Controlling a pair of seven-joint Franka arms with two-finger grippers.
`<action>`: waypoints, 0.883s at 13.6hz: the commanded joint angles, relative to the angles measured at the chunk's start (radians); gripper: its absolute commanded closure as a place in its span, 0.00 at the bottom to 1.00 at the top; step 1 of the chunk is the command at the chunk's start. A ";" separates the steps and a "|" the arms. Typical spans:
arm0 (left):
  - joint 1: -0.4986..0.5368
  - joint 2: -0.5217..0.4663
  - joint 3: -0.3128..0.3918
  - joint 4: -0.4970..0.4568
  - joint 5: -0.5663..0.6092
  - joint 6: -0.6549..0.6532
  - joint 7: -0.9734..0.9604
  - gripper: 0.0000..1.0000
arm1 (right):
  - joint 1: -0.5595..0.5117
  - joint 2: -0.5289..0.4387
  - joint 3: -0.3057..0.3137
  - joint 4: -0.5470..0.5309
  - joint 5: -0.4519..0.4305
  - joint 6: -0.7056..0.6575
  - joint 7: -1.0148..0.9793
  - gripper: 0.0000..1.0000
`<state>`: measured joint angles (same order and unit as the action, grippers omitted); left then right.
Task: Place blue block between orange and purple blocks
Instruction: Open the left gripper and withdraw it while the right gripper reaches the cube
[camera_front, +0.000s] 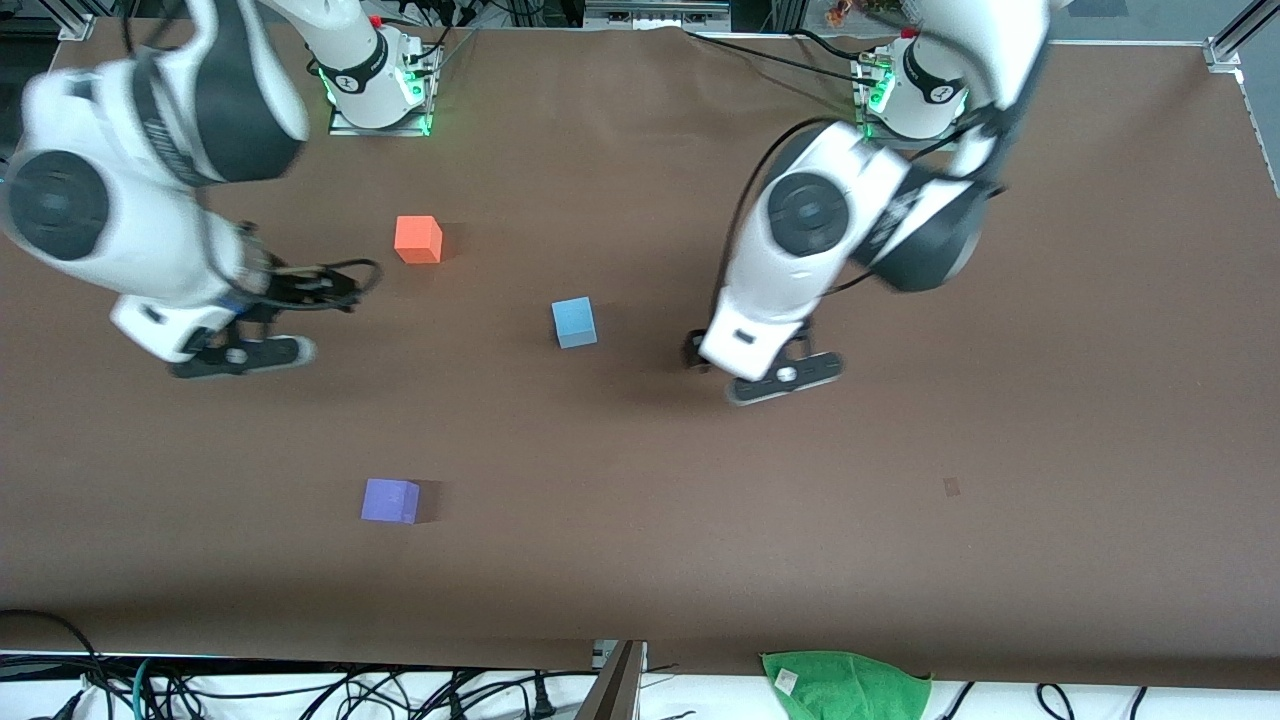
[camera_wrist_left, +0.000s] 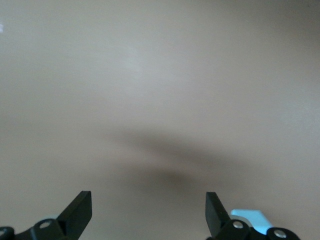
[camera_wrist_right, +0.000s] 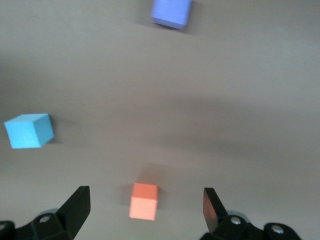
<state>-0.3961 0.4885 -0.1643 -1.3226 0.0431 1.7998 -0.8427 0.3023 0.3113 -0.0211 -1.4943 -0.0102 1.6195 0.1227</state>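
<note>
Looking at the front view, you find the light sky-blue matte cube (camera_front: 574, 322) on the brown table (camera_front: 900, 520), sitting free, roughly level between the bright orange matte cube (camera_front: 418, 239) and the violet-purple matte cube (camera_front: 390, 500), but offset toward the left arm's end. Your left gripper (camera_front: 765, 375) moves high above the table, off to the right of it; the right gripper (camera_front: 240, 350) is moving high above the table too. In the left wrist view, your fingers (camera_wrist_left: 80, 210) stand wide and empty. In the right wrist view, its fingers (camera_wrist_right: 77, 205) stand equally wide. Judge alignment carefully before retreating.
</note>
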 joint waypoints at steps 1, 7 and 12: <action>0.109 -0.183 -0.014 -0.082 0.009 -0.165 0.170 0.00 | 0.078 0.047 -0.005 -0.001 0.028 0.045 0.058 0.00; 0.382 -0.401 -0.014 -0.173 -0.024 -0.318 0.555 0.00 | 0.259 0.163 -0.005 -0.027 0.050 0.207 0.225 0.00; 0.470 -0.553 -0.012 -0.432 -0.040 -0.203 0.634 0.00 | 0.342 0.221 -0.005 -0.110 0.052 0.385 0.295 0.00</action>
<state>0.0551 0.0023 -0.1617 -1.6457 0.0191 1.5354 -0.2391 0.6288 0.5384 -0.0167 -1.5379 0.0286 1.9271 0.4014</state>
